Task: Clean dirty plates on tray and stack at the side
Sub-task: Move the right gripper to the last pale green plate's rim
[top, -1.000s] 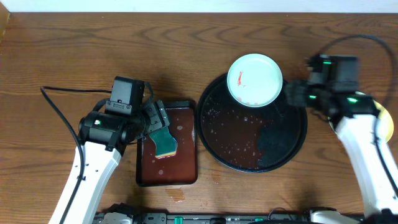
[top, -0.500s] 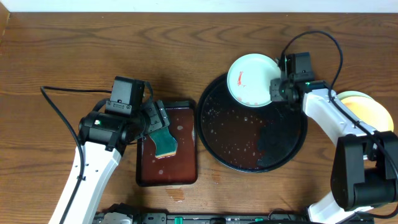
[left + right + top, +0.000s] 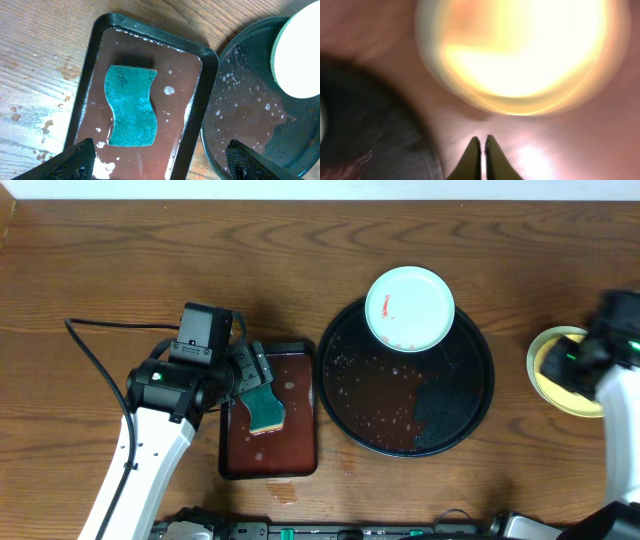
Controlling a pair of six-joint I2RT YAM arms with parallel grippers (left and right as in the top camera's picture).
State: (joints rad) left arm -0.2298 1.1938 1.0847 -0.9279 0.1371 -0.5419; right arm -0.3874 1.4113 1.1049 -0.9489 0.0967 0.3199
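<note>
A pale mint-white plate (image 3: 410, 307) with a small red smear rests on the far rim of the round black tray (image 3: 440, 415), which is wet. A pale yellow plate (image 3: 548, 372) lies on the table right of the tray, partly under my blurred right arm (image 3: 612, 345). In the right wrist view my right gripper (image 3: 483, 142) is shut on nothing, with the yellow plate (image 3: 525, 50) just ahead and the tray (image 3: 360, 125) at the left. My left gripper (image 3: 162, 162) hangs open above the green sponge (image 3: 131, 106).
The sponge (image 3: 266, 411) lies in brown water in a rectangular red-brown tray (image 3: 300, 465) left of the black tray. Water drops and smears mark the wood beside it. A black cable (image 3: 85, 345) trails over the table at the left.
My right arm has swung from the mint-white plate's right edge out to the right, over the yellow plate, and its gripper has closed. The plate stayed in place. The left arm has not moved.
</note>
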